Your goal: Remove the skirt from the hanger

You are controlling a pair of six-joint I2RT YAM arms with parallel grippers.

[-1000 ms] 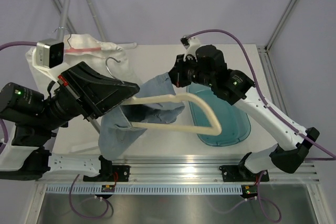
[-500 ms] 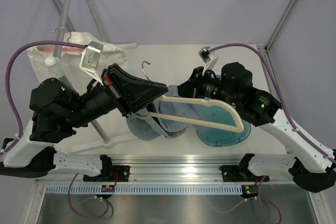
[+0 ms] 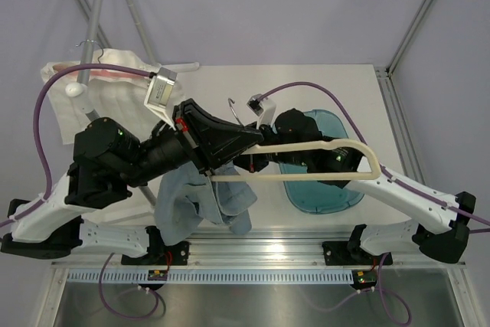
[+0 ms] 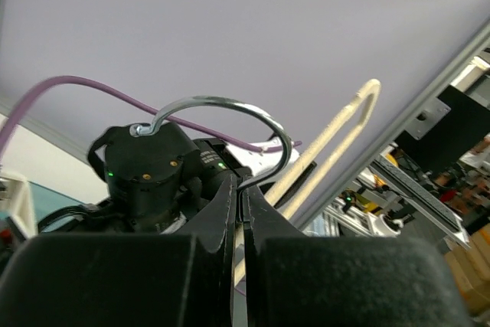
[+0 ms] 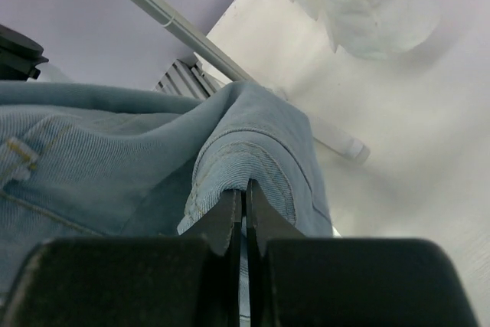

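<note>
Left tool closed on hanger hook.

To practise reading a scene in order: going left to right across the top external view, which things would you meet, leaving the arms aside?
white cloth → denim skirt → blue tray

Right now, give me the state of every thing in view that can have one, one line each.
Cream plastic hanger: held up above the table, right half bare.
Blue denim skirt: hanging bunched below the hanger's left end.
Left gripper: shut on the hanger's metal hook.
Right gripper: shut on a fold of the skirt.
Teal translucent tray: flat on the table, partly hidden.
</note>
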